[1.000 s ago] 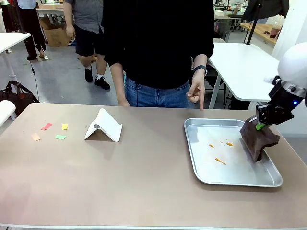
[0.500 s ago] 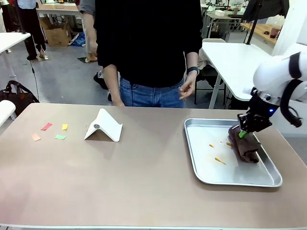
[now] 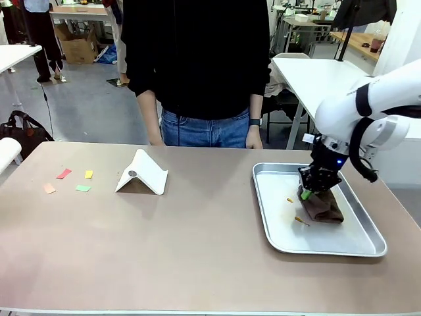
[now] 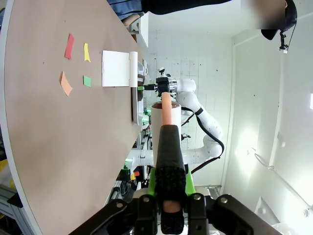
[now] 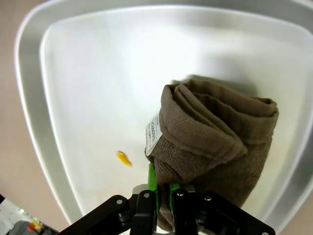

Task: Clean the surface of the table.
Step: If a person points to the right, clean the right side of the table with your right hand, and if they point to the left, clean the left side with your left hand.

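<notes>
The right fingers (image 3: 306, 195) are clamped tight on a bunched dark brown terry cloth (image 3: 325, 209). They press it down inside the shallow shiny metal tray (image 3: 276, 242), which sits at about 3 o'clock on the matte beige-brown worktop (image 3: 184, 257).

This looks to me like the wiping step. To do it well, I would press the cloth (image 5: 215, 142) flat and draw it toward the tray's 9 o'clock side, straight over the small orange smears (image 3: 300, 220). The pressure should be light enough that the tray (image 5: 29, 98) does not skid, and the fingers (image 5: 152, 186) should stay off the raised rim. One smear (image 5: 123, 158) lies just beside the cloth's white label, so a short stroke should do.

The tray holds the cloth and those few smears, one at the cloth's 8 o'clock and one at its 10 o'clock.

The left fingers (image 4: 152, 188) are shut on a black ribbed handle (image 4: 169, 166) with a pale orange stem. By my guess they are out past the worktop's (image 4: 49, 147) 9 o'clock end.

Farther off, at 10 o'clock, four coloured paper scraps (image 3: 83, 188) lie near one another. A white folded card (image 3: 143, 173) stands like a tent at 11 o'clock. A person (image 3: 197, 66) stands at 12 o'clock, hands down behind the far edge.
</notes>
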Available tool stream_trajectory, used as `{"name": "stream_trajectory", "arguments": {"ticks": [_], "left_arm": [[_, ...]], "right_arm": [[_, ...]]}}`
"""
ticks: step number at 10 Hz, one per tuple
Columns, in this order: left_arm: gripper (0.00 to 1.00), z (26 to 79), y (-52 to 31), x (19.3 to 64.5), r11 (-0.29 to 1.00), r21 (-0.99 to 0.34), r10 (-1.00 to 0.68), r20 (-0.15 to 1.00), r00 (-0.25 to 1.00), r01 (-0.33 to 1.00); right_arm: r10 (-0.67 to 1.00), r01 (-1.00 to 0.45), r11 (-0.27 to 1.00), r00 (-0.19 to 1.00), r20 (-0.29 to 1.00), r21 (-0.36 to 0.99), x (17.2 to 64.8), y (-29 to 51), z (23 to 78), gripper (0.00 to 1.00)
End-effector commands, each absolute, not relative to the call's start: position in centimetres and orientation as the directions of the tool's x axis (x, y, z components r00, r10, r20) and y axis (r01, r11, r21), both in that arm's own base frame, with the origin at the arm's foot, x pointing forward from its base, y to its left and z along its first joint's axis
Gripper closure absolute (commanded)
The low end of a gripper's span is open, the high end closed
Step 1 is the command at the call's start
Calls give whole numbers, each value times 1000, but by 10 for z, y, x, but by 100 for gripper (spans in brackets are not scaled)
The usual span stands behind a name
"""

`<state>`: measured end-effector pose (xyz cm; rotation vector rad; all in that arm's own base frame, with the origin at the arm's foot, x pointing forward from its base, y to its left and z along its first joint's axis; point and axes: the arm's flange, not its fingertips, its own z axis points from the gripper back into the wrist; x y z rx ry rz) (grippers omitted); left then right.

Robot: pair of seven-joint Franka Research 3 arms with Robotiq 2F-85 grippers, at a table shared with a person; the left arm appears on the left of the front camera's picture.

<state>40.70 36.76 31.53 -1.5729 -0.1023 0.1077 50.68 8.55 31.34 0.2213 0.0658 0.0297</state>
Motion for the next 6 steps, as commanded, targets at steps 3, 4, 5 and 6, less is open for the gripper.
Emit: {"name": "stream_trajectory", "arguments": {"ticks": [3, 4, 5, 6], "left_arm": [[100, 321, 369, 404, -21, -1000, 133, 17, 991, 20], [100, 321, 369, 404, -21, -1000, 133, 17, 991, 20], [100, 321, 369, 404, -21, -1000, 133, 17, 991, 20], [100, 321, 369, 404, -21, -1000, 133, 17, 991, 20]], "right_arm": [[171, -148, 941, 984, -49, 303, 504, 130, 314, 90], [191, -170, 934, 981, -37, 315, 501, 140, 314, 90], [201, -186, 934, 979, -19, 305, 499, 151, 314, 90], [216, -203, 935, 976, -13, 292, 497, 157, 315, 90]]}}
